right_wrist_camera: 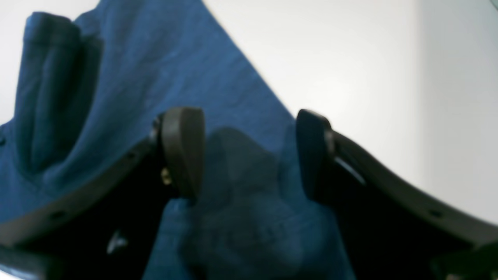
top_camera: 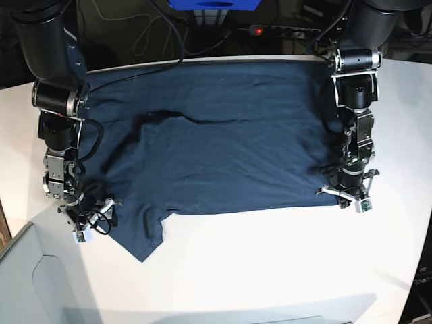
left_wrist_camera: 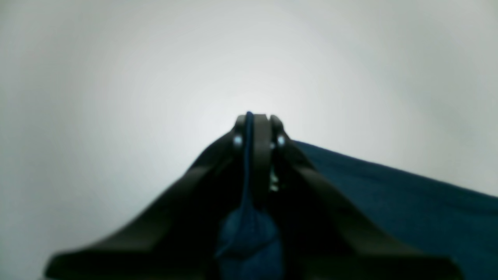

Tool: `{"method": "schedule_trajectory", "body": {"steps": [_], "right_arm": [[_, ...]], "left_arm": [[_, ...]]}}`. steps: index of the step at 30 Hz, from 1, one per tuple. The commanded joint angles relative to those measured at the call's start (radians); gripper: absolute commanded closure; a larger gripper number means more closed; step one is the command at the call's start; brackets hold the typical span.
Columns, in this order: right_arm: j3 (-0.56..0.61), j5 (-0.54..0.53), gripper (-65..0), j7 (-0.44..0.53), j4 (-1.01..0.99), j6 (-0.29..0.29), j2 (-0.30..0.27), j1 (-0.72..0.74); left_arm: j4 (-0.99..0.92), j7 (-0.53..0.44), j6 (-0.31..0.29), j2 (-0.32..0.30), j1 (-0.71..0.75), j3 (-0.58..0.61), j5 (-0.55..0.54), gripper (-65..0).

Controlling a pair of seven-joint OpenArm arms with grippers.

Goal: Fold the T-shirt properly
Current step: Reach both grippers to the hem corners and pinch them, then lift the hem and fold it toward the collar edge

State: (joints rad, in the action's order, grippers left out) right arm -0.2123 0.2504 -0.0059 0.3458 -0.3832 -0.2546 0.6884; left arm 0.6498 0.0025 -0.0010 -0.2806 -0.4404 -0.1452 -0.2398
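Your left gripper (left_wrist_camera: 255,128) pinches the shirt (top_camera: 216,142) hem near the table's (top_camera: 270,270) right edge; the right gripper (right_wrist_camera: 249,151) gapes over a sleeve, needing closing before folding.

A white table (top_camera: 270,270) carries the dark navy T-shirt (top_camera: 216,148), spread flat across its far half.

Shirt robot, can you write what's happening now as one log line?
T-shirt: flat on table | left gripper: shut on T-shirt | right gripper: open over T-shirt
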Motion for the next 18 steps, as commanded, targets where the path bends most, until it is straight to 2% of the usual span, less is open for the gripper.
{"method": "schedule_trajectory", "body": {"steps": [1,9,11,13,18], "right_arm": [[0.000,-0.015,-35.6,0.027,0.016,0.005,-0.012,0.026],[0.001,-0.015,-34.7,0.020,0.016,0.005,-0.012,-0.017],[0.003,-0.015,-32.2,0.020,0.016,0.005,-0.012,-0.020],[0.003,-0.015,-25.0,0.020,0.016,0.005,-0.013,-0.020],[0.003,-0.015,-0.4,0.020,0.019,0.005,-0.013,-0.020]], "left_arm": [[0.003,0.047,0.009,-0.010,-0.002,-0.001,0.007,0.0],[-0.002,0.047,0.009,-0.009,-0.002,0.003,0.007,0.0],[-0.003,0.047,0.009,-0.009,0.001,0.003,0.007,0.0],[0.003,0.047,0.009,-0.007,0.013,0.005,0.007,0.0],[0.003,0.047,0.009,-0.007,0.018,0.005,0.007,0.0]]}}
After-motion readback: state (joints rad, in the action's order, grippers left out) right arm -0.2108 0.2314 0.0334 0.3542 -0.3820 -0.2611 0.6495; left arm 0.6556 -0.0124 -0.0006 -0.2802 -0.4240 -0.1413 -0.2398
